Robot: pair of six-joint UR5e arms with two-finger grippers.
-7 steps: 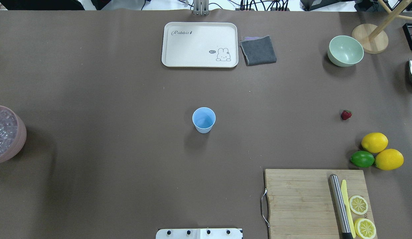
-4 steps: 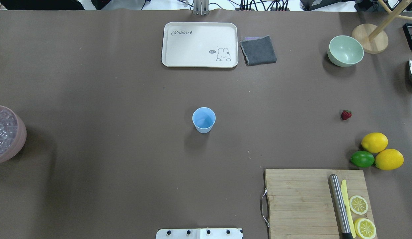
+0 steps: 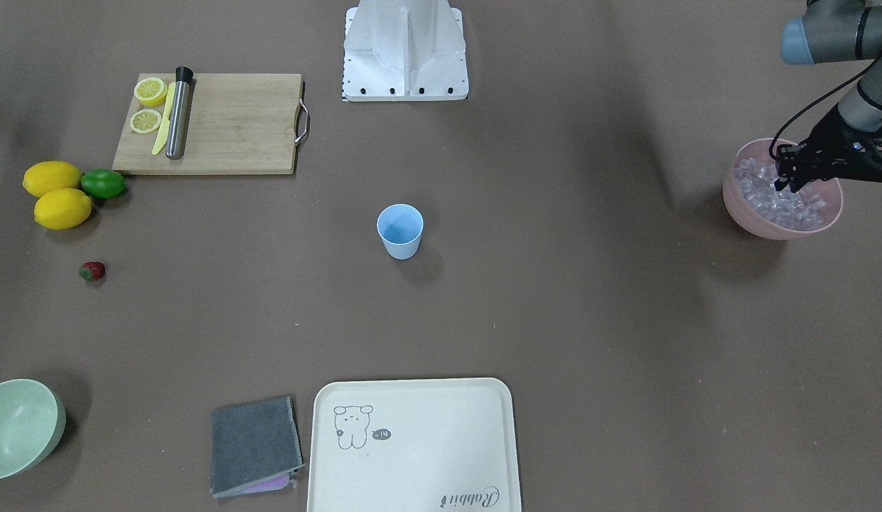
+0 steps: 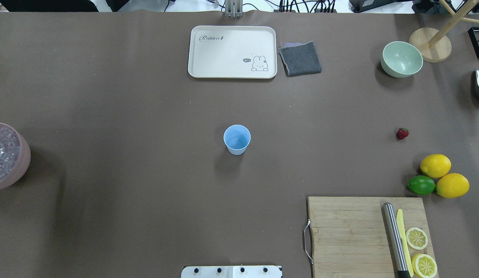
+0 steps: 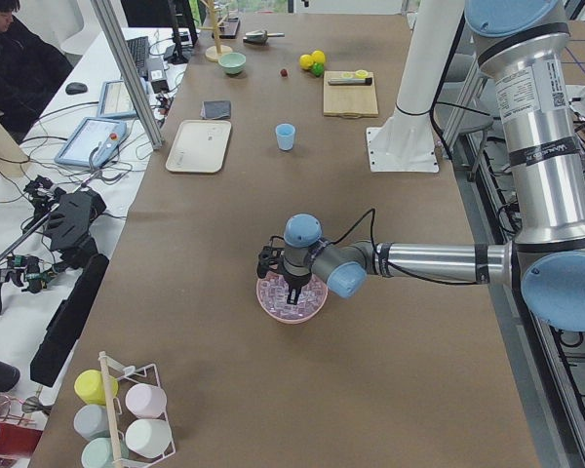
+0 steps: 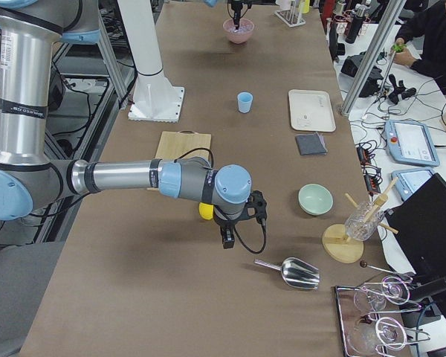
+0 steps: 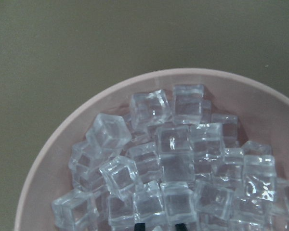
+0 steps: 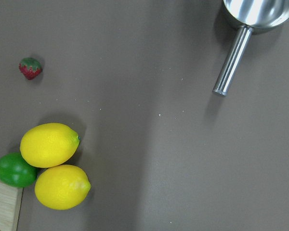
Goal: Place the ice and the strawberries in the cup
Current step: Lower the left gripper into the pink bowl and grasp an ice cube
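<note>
The light blue cup (image 4: pixel 237 139) stands upright mid-table, nothing visible inside it. Clear ice (image 7: pixel 173 144) cubes fill a pink bowl (image 3: pixel 775 226) at the table's left end. My left gripper (image 3: pixel 787 186) hangs over that bowl. In the left wrist view its fingertips (image 7: pixel 139 225) sit a cube's width apart, closed on a cube at the frame's bottom edge. The strawberry (image 4: pixel 402 133) lies on the right side of the table, near the lemons. My right gripper (image 6: pixel 227 238) hovers above the table near the strawberry (image 8: pixel 30 68). I cannot tell whether it is open or shut.
A cream tray (image 4: pixel 231 52) and a grey cloth (image 4: pixel 300 58) lie at the far edge, with a pale green bowl (image 4: pixel 401 58) to their right. Two lemons (image 4: pixel 435 165) and a lime (image 4: pixel 421 185) sit beside a cutting board (image 4: pixel 347 231). A metal scoop (image 8: pixel 250 14) lies at the right end.
The dark tip of my left gripper, at the overhead view's left edge over the pink bowl, has left that view. The ice cubes in the bowl have shifted.
</note>
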